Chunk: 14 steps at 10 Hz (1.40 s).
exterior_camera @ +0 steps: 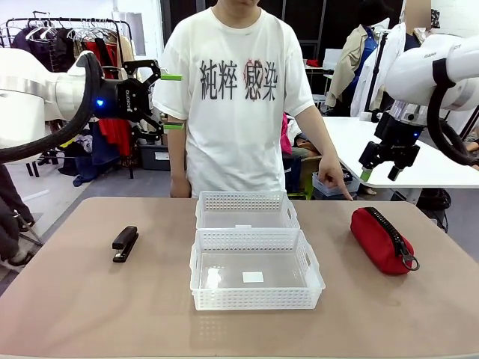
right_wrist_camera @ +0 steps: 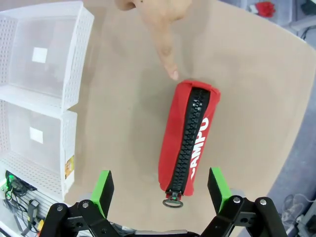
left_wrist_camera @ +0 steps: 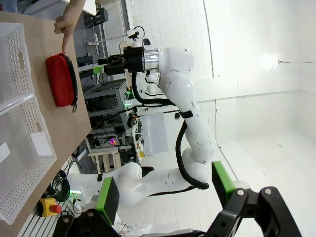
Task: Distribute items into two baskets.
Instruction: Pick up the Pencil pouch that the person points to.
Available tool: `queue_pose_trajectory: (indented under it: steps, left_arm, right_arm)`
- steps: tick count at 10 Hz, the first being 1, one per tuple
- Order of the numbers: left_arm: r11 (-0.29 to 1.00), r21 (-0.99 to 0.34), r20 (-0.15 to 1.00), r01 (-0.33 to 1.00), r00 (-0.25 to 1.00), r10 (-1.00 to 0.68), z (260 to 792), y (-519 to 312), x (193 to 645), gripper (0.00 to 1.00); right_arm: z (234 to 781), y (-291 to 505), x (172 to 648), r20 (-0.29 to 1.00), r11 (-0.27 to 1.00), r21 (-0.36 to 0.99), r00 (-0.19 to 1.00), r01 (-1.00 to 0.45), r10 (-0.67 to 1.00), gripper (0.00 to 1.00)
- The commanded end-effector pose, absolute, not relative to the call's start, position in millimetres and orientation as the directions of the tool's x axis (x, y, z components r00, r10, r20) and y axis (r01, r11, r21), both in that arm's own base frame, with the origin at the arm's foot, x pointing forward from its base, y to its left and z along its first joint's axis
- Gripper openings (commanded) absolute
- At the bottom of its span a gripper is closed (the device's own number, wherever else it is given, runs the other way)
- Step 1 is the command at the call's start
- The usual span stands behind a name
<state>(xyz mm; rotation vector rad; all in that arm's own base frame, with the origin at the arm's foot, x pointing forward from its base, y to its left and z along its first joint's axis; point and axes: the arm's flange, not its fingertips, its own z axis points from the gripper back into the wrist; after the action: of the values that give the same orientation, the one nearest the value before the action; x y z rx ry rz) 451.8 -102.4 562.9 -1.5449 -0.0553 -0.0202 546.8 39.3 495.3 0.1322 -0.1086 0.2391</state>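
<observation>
Since the far basket (exterior_camera: 247, 200) and near basket (exterior_camera: 254, 301) are both empty, nothing's been sorted yet, so this looks like the very start. The 2 sit touching, end to end, in the middle of the bench (exterior_camera: 67, 307).

The stapler (exterior_camera: 125, 243) lies well off to their left. The pouch (right_wrist_camera: 190, 133) is on the right, zipper up, pull ring toward the robot's side. The person's hand (right_wrist_camera: 160, 29) points 1 finger down just beside the pouch's far end, which reads like "take this one".

The right gripper (right_wrist_camera: 160, 187) hangs above the pouch, jaws wide apart with nothing in them. The left gripper (exterior_camera: 174, 101) is up in the air off to the left, also wide open and empty.

Best guess at the step: going for the pouch. The next move would need the right gripper to come down, centre over the pouch's middle rather than the ring end, and close across its width. It's soft fabric, so it'll probably squash and sag, and a firm pinch seems wise. That finger is close enough to watch out for too.
</observation>
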Motion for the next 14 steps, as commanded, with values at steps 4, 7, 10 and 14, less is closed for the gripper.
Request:
queue_pose_trajectory:
  steps: [4,7,10,14]
  left_arm:
    - [0.025,-0.998,0.052,0.051,0.998,0.022,564.6,-102.5,451.6,1.0]
    - [0.025,-0.998,0.052,0.051,0.998,0.022,564.6,-102.5,451.6,1.0]
    - [0.025,-0.998,0.052,0.051,0.998,0.022,564.6,-102.5,451.6,1.0]
    - [0.025,-0.998,0.052,0.051,0.998,0.022,564.6,-102.5,451.6,1.0]
  right_arm:
    - [434.0,14.5,557.8,0.086,0.988,0.039,0.986,-0.147,0.144,1.0]
    - [405.1,17.9,545.7,0.057,0.992,-0.013,0.991,-0.123,0.123,1.0]
    - [381.1,29.1,535.2,0.032,0.992,-0.017,0.992,-0.124,0.124,1.0]
    - [368.8,34.8,532.5,-0.015,0.988,-0.027,0.988,-0.152,0.152,0.8]
